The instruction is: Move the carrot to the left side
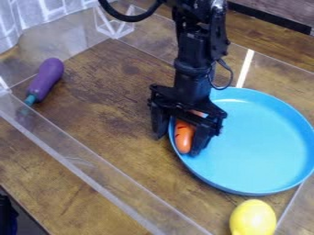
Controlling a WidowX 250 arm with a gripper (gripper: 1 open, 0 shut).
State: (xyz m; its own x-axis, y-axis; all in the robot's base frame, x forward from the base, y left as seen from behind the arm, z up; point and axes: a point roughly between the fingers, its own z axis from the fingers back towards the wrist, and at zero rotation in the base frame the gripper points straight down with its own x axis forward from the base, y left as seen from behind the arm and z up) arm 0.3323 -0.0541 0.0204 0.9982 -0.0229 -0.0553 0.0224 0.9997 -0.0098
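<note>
The orange carrot [183, 139] lies on the left part of the blue plate [263, 147], close to the rim. My black gripper [185, 134] points straight down over it and stands open, one finger on each side of the carrot. The fingertips are low, at about the carrot's level. Part of the carrot is hidden behind the fingers, and I cannot tell whether they touch it.
A purple eggplant [46, 79] lies at the left on the wooden table. A yellow lemon [252, 218] sits at the front right, just off the plate. A clear plastic wall [73, 165] runs along the front left edge.
</note>
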